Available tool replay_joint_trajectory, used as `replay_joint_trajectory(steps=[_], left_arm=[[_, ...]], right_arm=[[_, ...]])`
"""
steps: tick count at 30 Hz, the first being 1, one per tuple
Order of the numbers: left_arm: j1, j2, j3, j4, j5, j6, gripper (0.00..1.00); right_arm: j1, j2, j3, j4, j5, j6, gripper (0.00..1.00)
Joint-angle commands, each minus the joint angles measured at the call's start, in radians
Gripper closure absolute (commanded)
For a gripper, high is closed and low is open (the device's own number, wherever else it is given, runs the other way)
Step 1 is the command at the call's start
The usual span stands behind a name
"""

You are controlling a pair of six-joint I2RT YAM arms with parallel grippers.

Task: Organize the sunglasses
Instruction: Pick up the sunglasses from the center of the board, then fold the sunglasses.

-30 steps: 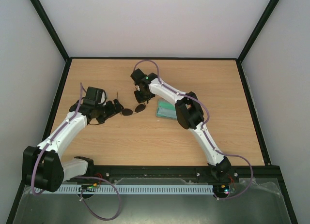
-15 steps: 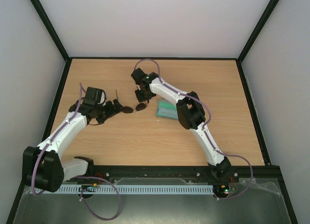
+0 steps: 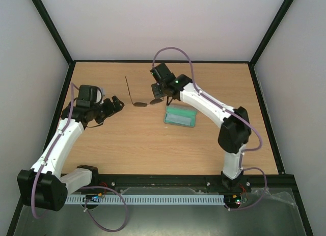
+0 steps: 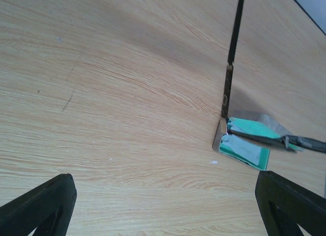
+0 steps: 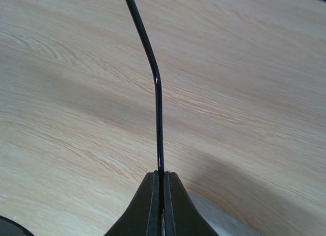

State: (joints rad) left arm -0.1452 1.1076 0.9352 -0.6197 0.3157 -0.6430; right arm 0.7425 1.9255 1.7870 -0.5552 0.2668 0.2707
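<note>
Small dark round-lensed wire-framed sunglasses (image 3: 141, 102) held by right gripper (image 5: 160, 176).
Fingers pinched together on one thin temple arm. Sunglasses sit mid-worktop (image 3: 127, 144), just beside grey rectangular case with green lining (image 3: 180, 116). Left gripper (image 4: 164, 185) fingers spread apart, holding nothing.

One pair of sunglasses (image 3: 139, 104), one green-lined case (image 3: 180, 116), one table (image 3: 153, 147), two arms: left arm (image 3: 63, 136), right arm (image 3: 204, 99).
</note>
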Motion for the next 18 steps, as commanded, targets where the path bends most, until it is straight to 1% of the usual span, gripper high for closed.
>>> replay_joint_trajectory(steps=[1,5,10,14,18], left_arm=[[0.017,-0.033,0.058,-0.084,0.019,0.015,0.01],[0.018,-0.057,0.107,-0.119,0.027,0.008,0.01],[0.018,-0.069,0.124,-0.138,0.037,0.005,0.01],[0.017,-0.063,0.125,-0.135,0.047,-0.003,0.01],[0.011,-0.076,0.136,-0.13,0.057,-0.02,0.01]], right_arm=[[0.052,-0.146,-0.126,0.073,0.104,-0.032,0.99],[0.092,-0.318,-0.282,0.132,0.133,-0.023,0.99],[0.114,-0.516,-0.438,0.167,0.099,0.024,0.99],[0.127,-0.618,-0.501,0.16,0.079,0.058,0.99],[0.127,-0.649,-0.513,0.135,0.063,0.086,0.99]])
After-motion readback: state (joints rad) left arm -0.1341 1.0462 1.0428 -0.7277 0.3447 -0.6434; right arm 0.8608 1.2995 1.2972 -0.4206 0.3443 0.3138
